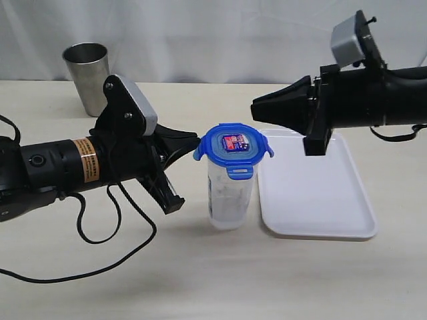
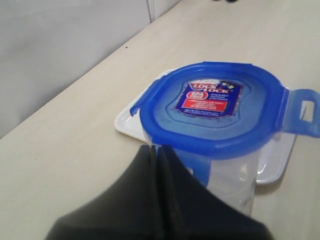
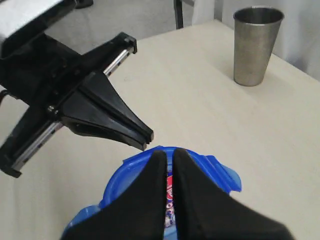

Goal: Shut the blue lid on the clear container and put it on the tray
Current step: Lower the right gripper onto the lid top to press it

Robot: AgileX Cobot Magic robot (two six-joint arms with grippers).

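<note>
Bright-blue round plastic lid (image 1: 233,145) caps the tall clear plastic container (image 1: 230,200) standing just left of the flat white tray (image 1: 320,207), left gripper (image 1: 195,138) pinched together beside its left rim, right gripper (image 1: 255,105) likewise together just above.

Bright, even light — soft shadows, blurred foreground.

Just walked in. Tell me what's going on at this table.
Two robot arms are working on a clear container that stands on the table beside the white tray, not on it. The blue lid sits on top, with its side flaps sticking out unlatched. The left gripper, shut and empty, points at the lid's edge. The right gripper, also shut, hovers just above the lid. A steel cup stands apart.
</note>
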